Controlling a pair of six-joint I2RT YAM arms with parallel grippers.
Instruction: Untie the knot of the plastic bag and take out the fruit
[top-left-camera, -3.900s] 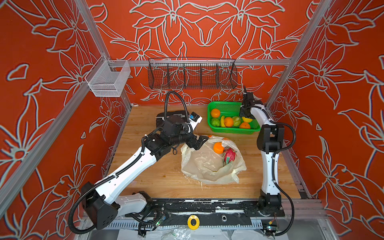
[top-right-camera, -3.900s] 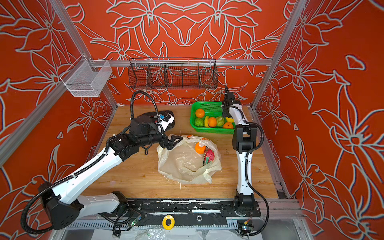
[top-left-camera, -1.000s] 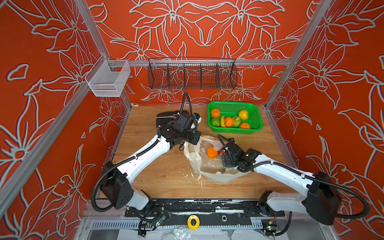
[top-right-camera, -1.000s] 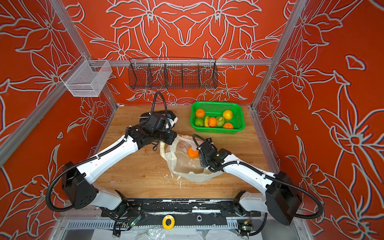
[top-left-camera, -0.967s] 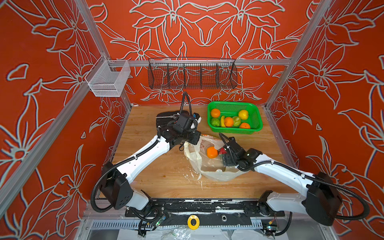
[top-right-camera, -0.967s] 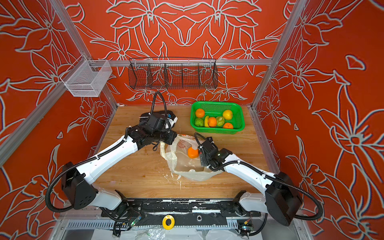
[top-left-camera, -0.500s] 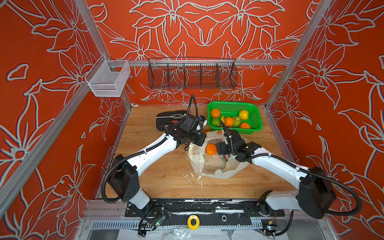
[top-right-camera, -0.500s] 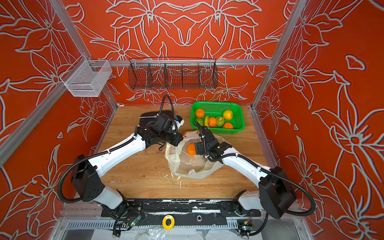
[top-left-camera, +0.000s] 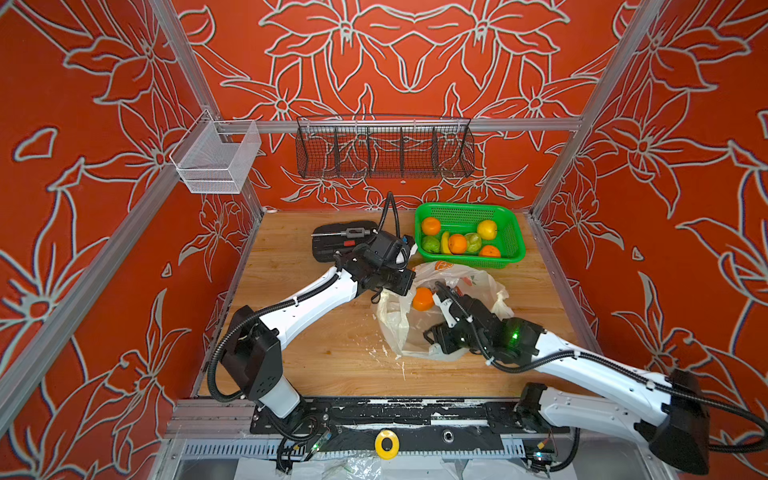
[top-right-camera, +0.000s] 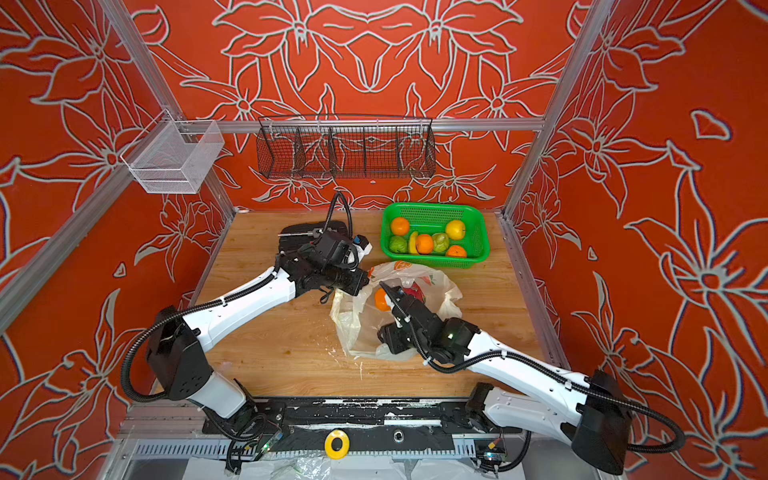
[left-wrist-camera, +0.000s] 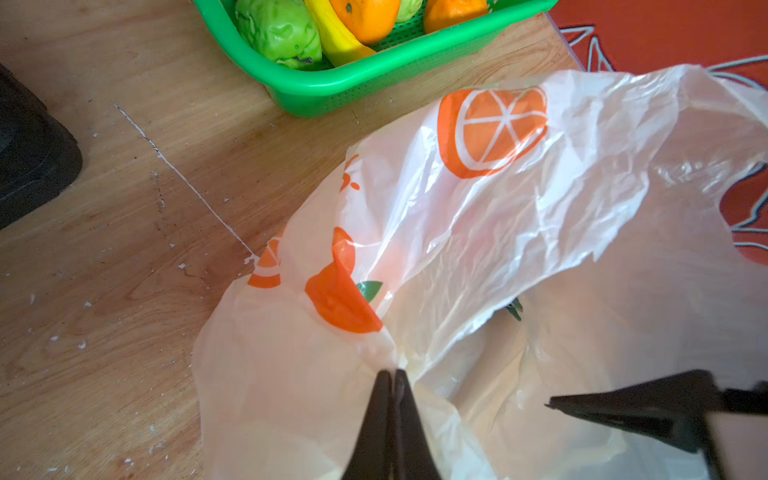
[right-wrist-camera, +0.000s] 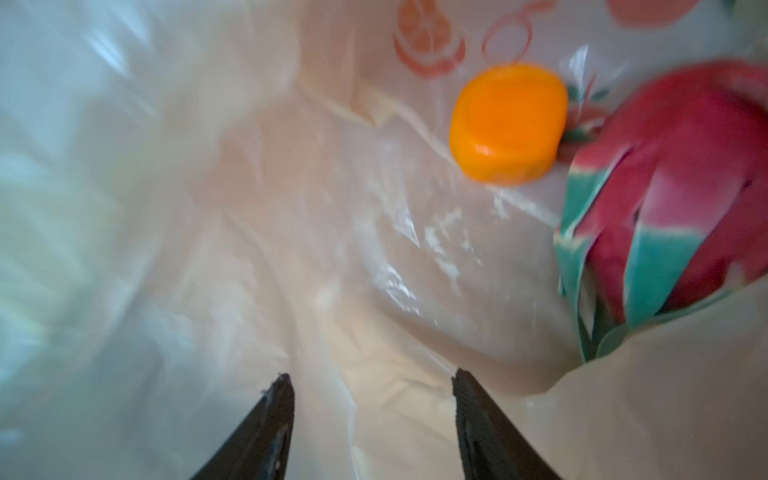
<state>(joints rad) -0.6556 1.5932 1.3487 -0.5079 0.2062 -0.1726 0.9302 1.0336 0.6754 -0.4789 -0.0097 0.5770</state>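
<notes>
Plastic bag (left-wrist-camera: 498, 232): left gripper's (left-wrist-camera: 390, 376) pinching the far-left rim; right gripper's (right-wrist-camera: 370, 382) empty, half-spread fingers should straddle its orange (right-wrist-camera: 507, 122) squarely.

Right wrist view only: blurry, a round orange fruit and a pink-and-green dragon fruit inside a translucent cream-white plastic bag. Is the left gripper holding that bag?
Observer: Yes; the left wrist view shows the left gripper shut on the rim of the translucent cream-white plastic bag.
Operator: Where does fruit go?
Observer: A green mesh plastic basket with fruit in it stands behind the bag.
Operator: How close am I?
Observer: The right gripper has its tips near the round orange fruit in a top view, not touching it.
</notes>
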